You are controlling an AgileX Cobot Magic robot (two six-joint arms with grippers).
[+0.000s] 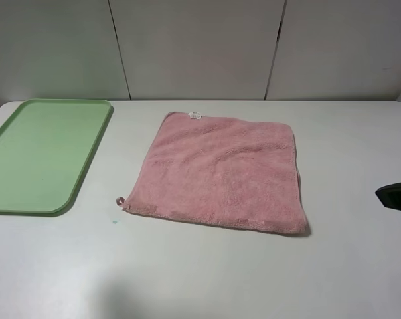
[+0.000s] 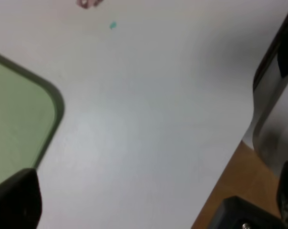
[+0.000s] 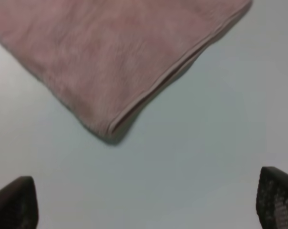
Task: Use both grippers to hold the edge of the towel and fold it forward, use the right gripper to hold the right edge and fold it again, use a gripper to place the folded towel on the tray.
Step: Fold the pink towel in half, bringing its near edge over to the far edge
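At the bottom of its wrist view the right black-jawed gripper point(image 3: 144, 207) shows only two dark fingertips point(image 3: 13, 202), one in each lower corner, spread wide with nothing between them. The pink fluffy terry-cloth towel point(image 3: 110, 52) lies just beyond, apart from them, its corner pointing down toward the gap and its thin stitched hem point(image 3: 175, 71) running to the upper right. In the high view this gripper is a black wedge cut off at the right edge.

The left gripper point(image 2: 149, 202) is also wide open and empty. One blurred finger sits lower left, over the rounded corner of the light green flat plastic tray point(image 2: 20, 109).

Farther back the towel lies flat at centre — the tray to its left, not touching. A small white label point(image 1: 194, 115) marks the towel's far edge.
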